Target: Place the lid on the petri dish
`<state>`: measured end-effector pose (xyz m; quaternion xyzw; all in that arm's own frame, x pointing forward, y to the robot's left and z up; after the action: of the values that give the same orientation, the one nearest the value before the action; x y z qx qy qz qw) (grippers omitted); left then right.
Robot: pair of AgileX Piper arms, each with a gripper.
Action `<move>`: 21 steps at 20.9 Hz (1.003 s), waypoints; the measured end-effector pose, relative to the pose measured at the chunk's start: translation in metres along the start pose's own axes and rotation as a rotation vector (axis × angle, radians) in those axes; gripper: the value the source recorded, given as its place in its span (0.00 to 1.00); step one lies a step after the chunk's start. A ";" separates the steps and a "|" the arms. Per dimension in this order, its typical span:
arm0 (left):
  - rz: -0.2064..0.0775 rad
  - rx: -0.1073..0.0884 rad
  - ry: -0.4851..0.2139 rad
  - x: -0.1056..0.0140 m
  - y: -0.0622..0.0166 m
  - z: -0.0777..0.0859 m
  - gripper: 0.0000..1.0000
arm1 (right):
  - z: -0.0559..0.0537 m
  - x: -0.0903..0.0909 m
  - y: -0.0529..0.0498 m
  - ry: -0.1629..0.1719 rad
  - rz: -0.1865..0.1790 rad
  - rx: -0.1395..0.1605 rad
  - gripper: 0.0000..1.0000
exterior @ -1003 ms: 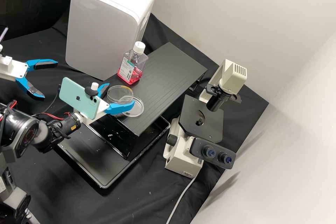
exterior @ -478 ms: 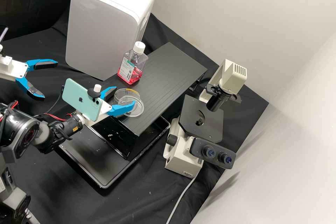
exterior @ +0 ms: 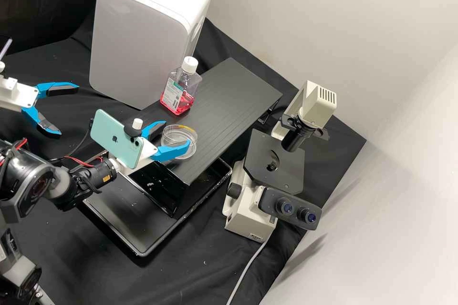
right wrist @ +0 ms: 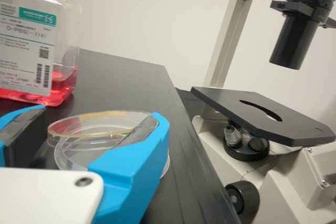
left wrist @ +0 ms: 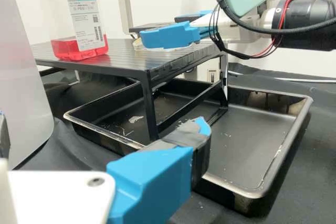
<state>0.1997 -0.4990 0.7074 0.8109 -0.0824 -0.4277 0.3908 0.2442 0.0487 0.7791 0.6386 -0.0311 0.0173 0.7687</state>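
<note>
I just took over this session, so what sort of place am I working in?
Most likely a biology or cell-culture lab bench: a microscope, a flask of pink liquid, and a clear petri dish whose lid the right gripper holds.

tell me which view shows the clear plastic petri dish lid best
The right wrist view: the clear round plastic lid sits close up between two blue fingers. The high view shows the lid small and partly behind a finger; in the left wrist view a blue finger hides most of it.
</note>
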 end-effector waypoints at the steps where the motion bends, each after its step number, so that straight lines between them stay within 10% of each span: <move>1: 0.003 0.002 -0.003 0.001 0.0008 0.000 1.00 | 0.001 0.000 0.002 -0.003 0.007 0.002 0.00; 17: -0.002 -0.004 -0.002 0.003 -0.0008 -0.001 1.00 | 0.010 -0.023 0.009 -0.022 0.005 0.036 0.00; 18: -0.002 -0.004 -0.002 0.003 -0.0008 -0.001 1.00 | 0.010 -0.023 0.009 -0.022 0.005 0.036 1.00; 21: -0.002 -0.004 -0.002 0.003 -0.0008 -0.001 1.00 | 0.010 -0.023 0.009 -0.022 0.005 0.036 1.00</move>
<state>0.2020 -0.4994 0.7052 0.8098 -0.0812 -0.4289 0.3920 0.2201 0.0406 0.7881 0.6523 -0.0411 0.0127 0.7568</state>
